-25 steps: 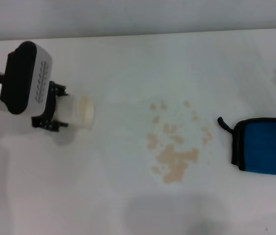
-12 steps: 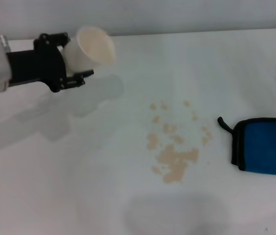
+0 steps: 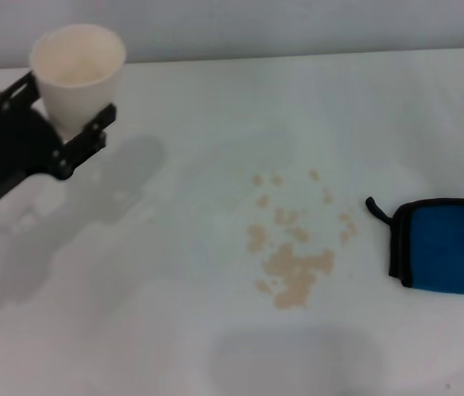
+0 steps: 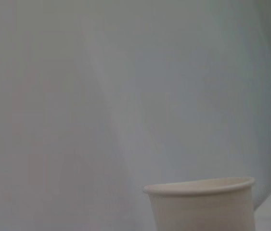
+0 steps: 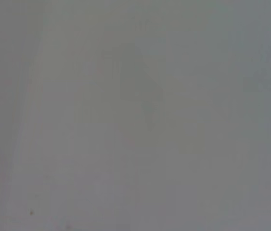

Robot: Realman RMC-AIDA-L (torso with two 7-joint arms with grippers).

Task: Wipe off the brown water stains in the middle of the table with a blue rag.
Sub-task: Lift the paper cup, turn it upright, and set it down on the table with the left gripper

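Observation:
The brown water stains (image 3: 291,247) lie in the middle of the white table (image 3: 174,330) as a cluster of tan splotches. The blue rag (image 3: 450,246) lies folded flat at the table's right edge, black loop tab toward the stains. My left gripper (image 3: 60,111) is raised at the far left, shut on a white paper cup (image 3: 77,73) held upright above the table. The cup's rim also shows in the left wrist view (image 4: 202,204). My right gripper is out of view; its wrist view shows only a plain grey surface.
The table's far edge meets a grey wall (image 3: 297,25) at the back. The left arm's shadow (image 3: 124,190) falls on the table's left part.
My left gripper has lifted the paper cup off the table, turned it from lying sideways to upright, and moved it up and toward the far left.

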